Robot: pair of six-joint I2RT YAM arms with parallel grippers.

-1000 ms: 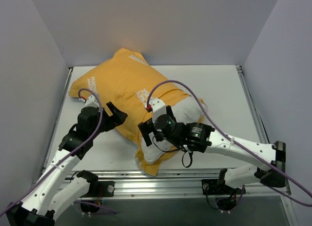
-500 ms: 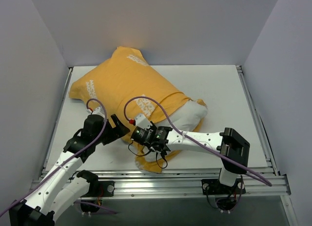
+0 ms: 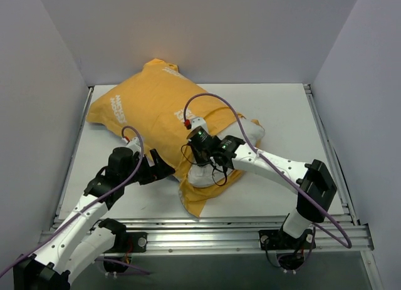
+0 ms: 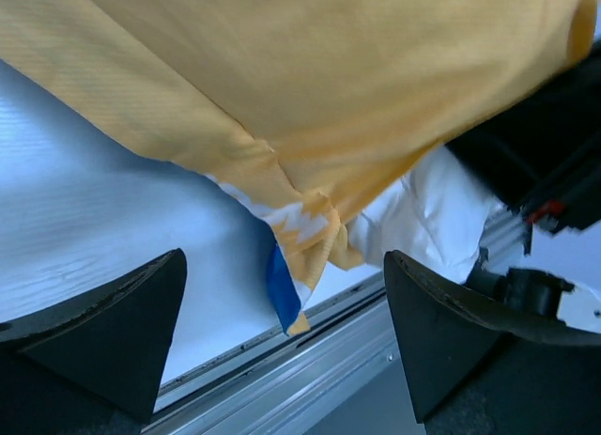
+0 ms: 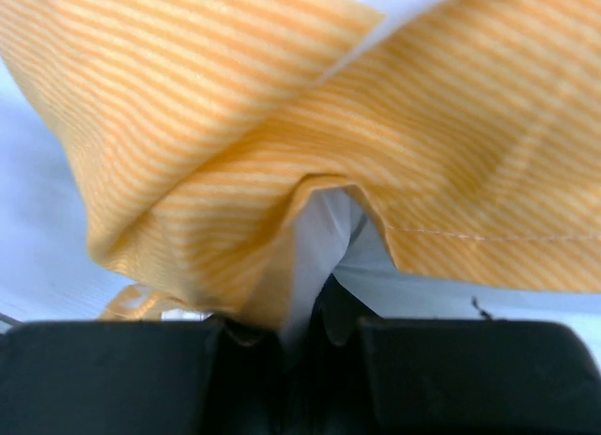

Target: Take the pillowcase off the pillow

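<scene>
The orange-yellow pillowcase (image 3: pixel 150 111) with white lettering covers most of the white pillow (image 3: pixel 252 133), which shows only at the open end near the table's middle. My right gripper (image 3: pixel 200 168) is shut at that open end. In the right wrist view a fold of white pillow (image 5: pixel 324 233) is pinched in my right gripper (image 5: pixel 315 327), and the pillowcase (image 5: pixel 188 125) hem drapes over the left finger. My left gripper (image 3: pixel 164 171) is open beside the pillowcase's near-left edge. In the left wrist view a blue-lined corner of the pillowcase (image 4: pixel 280 285) hangs between the fingers of my left gripper (image 4: pixel 286 336), untouched.
Grey walls enclose the white table (image 3: pixel 282 108) on three sides. A metal rail (image 3: pixel 219 230) runs along the near edge, also in the left wrist view as the rail (image 4: pixel 310 379). The right arm (image 4: pixel 535 153) is close beside the left gripper.
The right gripper closed on the fabric at the pillow's open end. The pillow shifted slightly back and left. The left gripper moved right, up to the pillowcase edge.
</scene>
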